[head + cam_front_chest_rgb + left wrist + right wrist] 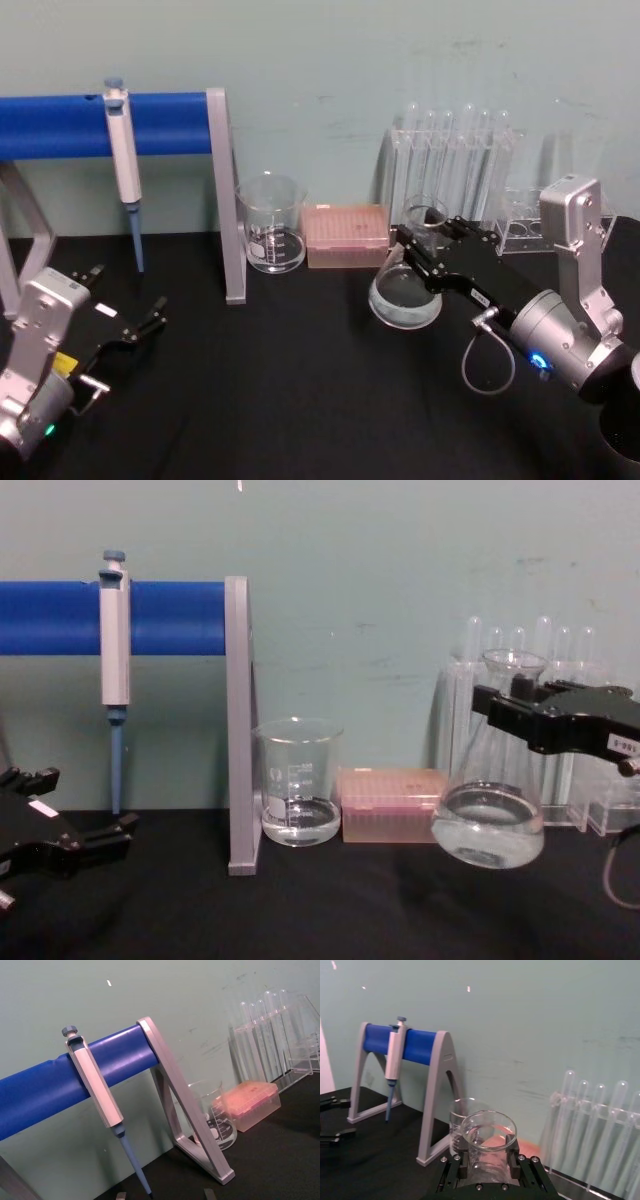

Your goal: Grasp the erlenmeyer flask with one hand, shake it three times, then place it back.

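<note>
i have right gripper [510, 702] closed on erlenmeyer flask [489, 825] neck. flask hangs below claw, long axis near upright, slightly tilted, base seemingly just off table [330, 910]. left gripper [125, 292] well apart at left, spread, empty.

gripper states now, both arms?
left gripper: open, holding nothing.
right gripper: shut on the erlenmeyer flask, at its neck.

Just behind the right end effector [512, 702], which grips the tilted flask [490, 825] by its neck, the rack of test tubes [560, 655] blocks the way back. To its left stand a pink box [390, 805], a beaker [298, 780] and the stand's grey leg [237, 730]. In front of it the black counter [350, 910] lies open.
</note>
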{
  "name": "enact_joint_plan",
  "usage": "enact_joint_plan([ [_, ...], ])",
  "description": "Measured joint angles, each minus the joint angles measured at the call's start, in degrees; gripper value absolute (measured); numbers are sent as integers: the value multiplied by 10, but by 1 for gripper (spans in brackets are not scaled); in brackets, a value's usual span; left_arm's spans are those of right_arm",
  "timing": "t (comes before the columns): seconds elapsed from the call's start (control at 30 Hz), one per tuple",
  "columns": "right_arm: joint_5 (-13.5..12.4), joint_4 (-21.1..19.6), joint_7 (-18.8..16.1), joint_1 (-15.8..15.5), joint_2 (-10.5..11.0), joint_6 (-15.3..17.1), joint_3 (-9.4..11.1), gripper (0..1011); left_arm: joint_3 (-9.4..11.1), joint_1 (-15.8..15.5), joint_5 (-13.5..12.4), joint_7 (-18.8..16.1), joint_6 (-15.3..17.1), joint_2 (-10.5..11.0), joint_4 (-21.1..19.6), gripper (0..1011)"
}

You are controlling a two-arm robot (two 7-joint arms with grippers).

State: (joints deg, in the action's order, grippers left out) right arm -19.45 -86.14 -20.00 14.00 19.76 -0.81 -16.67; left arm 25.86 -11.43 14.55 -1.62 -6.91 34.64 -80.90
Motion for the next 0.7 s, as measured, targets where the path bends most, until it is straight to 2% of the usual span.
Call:
enact_joint_plan([
  [0.27,-7,-10,-30,-3,7,-4,-10,449,0,0,0,0,0,0,0,1001],
  [0.5,-18,-28,-66,-10,20,-11,-31,449,0,0,0,0,0,0,0,1001],
  [0.7,-32,-43,-107,-12,39,-20,-56,449,0,0,0,0,0,0,0,1001],
])
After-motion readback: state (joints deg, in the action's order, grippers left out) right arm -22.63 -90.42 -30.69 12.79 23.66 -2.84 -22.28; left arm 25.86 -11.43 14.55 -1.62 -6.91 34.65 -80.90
